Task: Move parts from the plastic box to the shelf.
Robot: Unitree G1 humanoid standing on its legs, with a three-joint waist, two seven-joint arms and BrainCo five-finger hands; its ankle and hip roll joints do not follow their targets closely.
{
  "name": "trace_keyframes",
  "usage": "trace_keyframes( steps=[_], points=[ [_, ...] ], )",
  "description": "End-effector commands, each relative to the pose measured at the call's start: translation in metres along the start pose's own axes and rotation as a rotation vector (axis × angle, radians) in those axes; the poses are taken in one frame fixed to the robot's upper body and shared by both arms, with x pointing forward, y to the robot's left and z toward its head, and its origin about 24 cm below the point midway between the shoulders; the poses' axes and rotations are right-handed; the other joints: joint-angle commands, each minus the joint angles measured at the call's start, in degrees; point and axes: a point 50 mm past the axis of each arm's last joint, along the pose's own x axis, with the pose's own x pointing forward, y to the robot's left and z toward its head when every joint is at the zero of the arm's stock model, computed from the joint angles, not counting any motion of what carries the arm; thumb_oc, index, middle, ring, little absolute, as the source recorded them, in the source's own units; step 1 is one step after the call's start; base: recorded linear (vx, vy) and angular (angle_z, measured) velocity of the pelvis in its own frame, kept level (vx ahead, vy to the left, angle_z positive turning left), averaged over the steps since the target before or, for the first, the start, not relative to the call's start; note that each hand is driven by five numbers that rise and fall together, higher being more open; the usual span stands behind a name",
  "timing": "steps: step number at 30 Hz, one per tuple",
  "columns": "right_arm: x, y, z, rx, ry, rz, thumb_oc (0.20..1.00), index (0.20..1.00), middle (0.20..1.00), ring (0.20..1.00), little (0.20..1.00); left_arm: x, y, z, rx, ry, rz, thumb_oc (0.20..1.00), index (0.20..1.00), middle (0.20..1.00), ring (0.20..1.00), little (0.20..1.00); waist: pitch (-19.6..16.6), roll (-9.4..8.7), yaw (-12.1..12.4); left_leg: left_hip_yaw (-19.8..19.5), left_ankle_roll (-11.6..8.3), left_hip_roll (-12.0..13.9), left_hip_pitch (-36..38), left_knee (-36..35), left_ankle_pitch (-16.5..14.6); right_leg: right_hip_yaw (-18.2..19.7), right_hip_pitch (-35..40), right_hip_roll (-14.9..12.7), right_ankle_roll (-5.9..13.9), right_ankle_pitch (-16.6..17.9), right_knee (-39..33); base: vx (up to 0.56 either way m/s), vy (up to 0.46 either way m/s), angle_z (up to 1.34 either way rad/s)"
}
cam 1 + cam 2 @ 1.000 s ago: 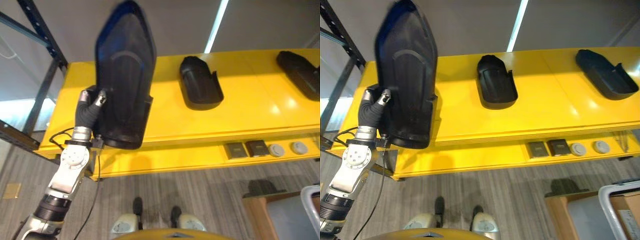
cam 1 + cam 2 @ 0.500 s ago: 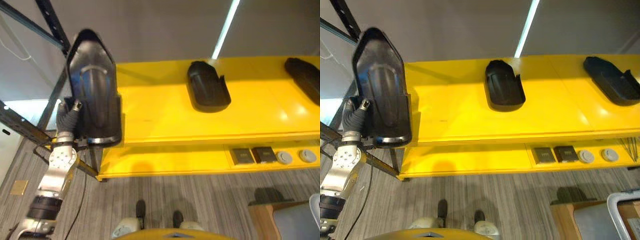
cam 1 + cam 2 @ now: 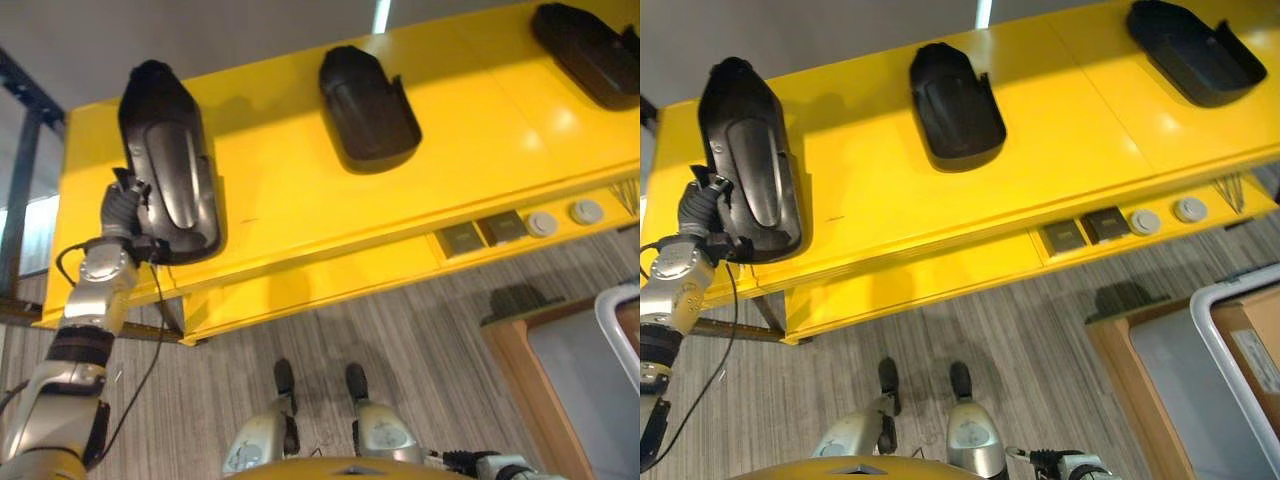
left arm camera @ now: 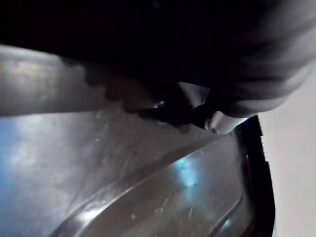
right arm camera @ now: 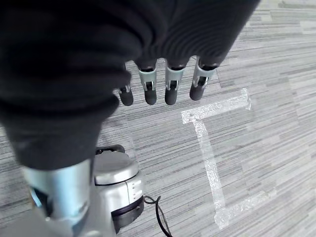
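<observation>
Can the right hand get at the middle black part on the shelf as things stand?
Probably not without lifting. The right hand hangs low over the floor, fingers relaxed, while the middle black part lies alone on the yellow shelf. Nothing blocks it; the left hand is busy with the left part.

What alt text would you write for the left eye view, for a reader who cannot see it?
The robot's left hand grips a long black moulded plastic part lying at the left end of a yellow shelf. Two more black parts lie further right.
</observation>
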Motion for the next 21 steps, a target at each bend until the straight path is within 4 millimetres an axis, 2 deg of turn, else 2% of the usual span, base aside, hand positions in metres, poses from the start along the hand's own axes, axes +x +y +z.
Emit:
trace_keyframes(
  steps=[1, 6, 14, 15, 21],
  points=[
    [0.001, 0.003, -0.008, -0.07, 0.046, 0.012, 1.0, 1.0, 1.0, 1.0, 1.0, 0.015, 0.009, 0.031, -0.01, -0.035, -0.003, 0.2, 0.2, 0.2, 0.2, 0.2, 0.6, -1.65, 0.5, 2.4, 0.56, -1.0, 2.8, 0.0, -5.1, 1.5, -4.2, -1.2, 0.81, 1.7, 0.4, 0.01, 0.021, -0.03],
    [-0.002, -0.004, 0.007, -0.079, 0.008, -0.002, 1.0, 1.0, 1.0, 1.0, 1.0, 0.021, 0.021, 0.021, 0.046, 0.085, 0.054, 0.2, 0.2, 0.2, 0.2, 0.2, 2.5, -0.92, -0.3, 3.1, 0.17, -0.8, 2.3, 0.0, -4.8, 1.6, -5.1, -0.9, 0.31, 1.4, 0.6, 0.0, 0.027, -0.03],
    [-0.003, -0.002, 0.02, -0.067, -0.027, -0.004, 1.0, 1.0, 1.0, 1.0, 1.0, 0.024, 0.022, 0.013, 0.066, 0.156, 0.066, 0.2, 0.2, 0.2, 0.2, 0.2, 4.0, -0.75, -0.5, 3.2, -0.27, -0.3, 1.9, 0.0, -4.4, 1.4, -5.4, -0.2, -0.38, 0.9, 0.7, 0.0, -0.005, -0.01],
    [-0.005, -0.005, 0.024, -0.054, -0.035, -0.01, 1.0, 1.0, 1.0, 1.0, 1.0, 0.024, 0.018, 0.01, 0.072, 0.181, 0.025, 1.0, 1.0, 1.0, 1.0, 1.0, 4.6, -0.77, -0.5, 3.4, -0.45, -0.1, 1.8, 0.0, -4.3, 1.2, -5.5, 0.1, -0.58, 0.7, 0.8, 0.0, -0.041, 0.0],
    [-0.006, -0.009, 0.025, -0.051, -0.036, -0.018, 1.0, 1.0, 1.0, 1.0, 1.0, 0.026, 0.017, 0.013, 0.06, 0.206, -0.008, 1.0, 1.0, 1.0, 1.0, 1.0, 5.1, -0.67, -0.8, 3.8, -0.7, 0.3, 1.9, 0.0, -4.1, 1.3, -5.4, 0.3, -0.77, 0.4, 0.9, 0.0, 0.0, 0.0]
  ],
)
